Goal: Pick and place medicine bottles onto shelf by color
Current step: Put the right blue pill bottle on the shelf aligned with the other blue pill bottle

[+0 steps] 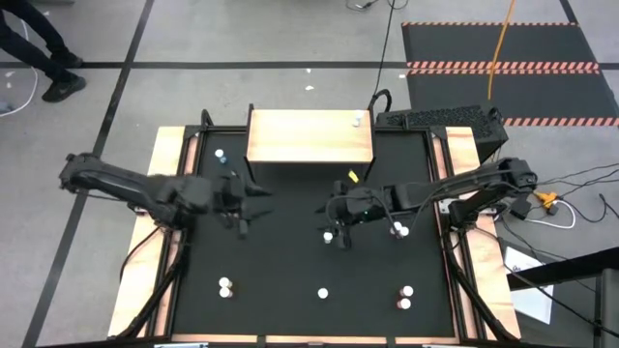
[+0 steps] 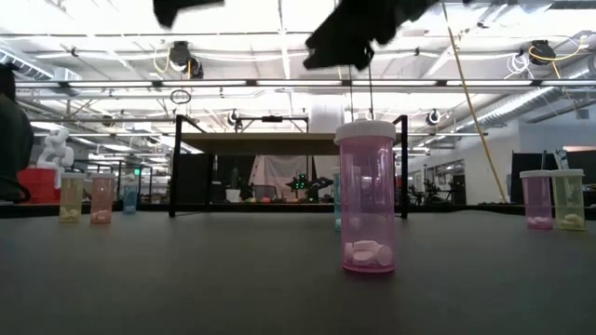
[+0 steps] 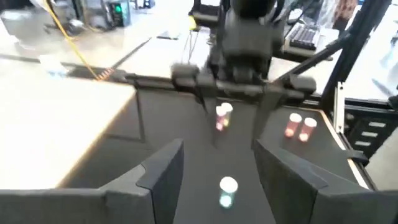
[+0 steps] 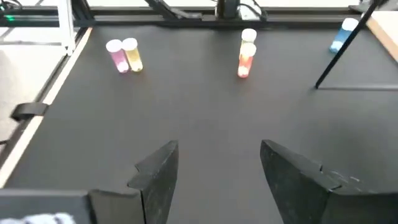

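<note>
Left gripper (image 1: 253, 205) hovered in front of the shelf (image 1: 309, 135), off its left end; fingers (image 3: 163, 171) spread wide, nothing held or touched. Right gripper (image 1: 327, 210) hung in front of the shelf too, facing the left one; fingers (image 4: 158, 168) likewise parted and empty. Medicine bottles (image 1: 225, 287) stood scattered over the black mat (image 1: 290, 261) before the shelf. One bottle (image 1: 358, 121) sat on the shelf's right end.
</note>
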